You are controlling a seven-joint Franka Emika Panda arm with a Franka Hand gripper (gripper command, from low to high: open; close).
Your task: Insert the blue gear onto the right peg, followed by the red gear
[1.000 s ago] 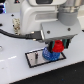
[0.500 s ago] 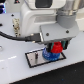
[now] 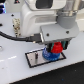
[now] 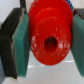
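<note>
In the exterior view my gripper (image 3: 57, 49) hangs over the right part of the grey black-edged plate (image 3: 35, 58), shut on the red gear (image 3: 58, 48). Directly beneath it the blue gear (image 3: 48, 54) lies on the plate, its upper part hidden behind the fingers and the red gear. The right peg is hidden under the gears. On the plate's left part the thin left pin (image 3: 36, 58) stands bare. The wrist view is filled by the red gear (image 4: 49, 32), its dark hub hole facing the camera, with the teal pads (image 4: 21, 42) pressed on its two sides.
The white arm body (image 3: 35, 20) and a black cable (image 3: 10, 36) fill the exterior view's upper part. White table surface (image 3: 20, 75) surrounds the plate.
The gripper with the red gear has shifted slightly lower toward the blue gear on the plate; little else has moved.
</note>
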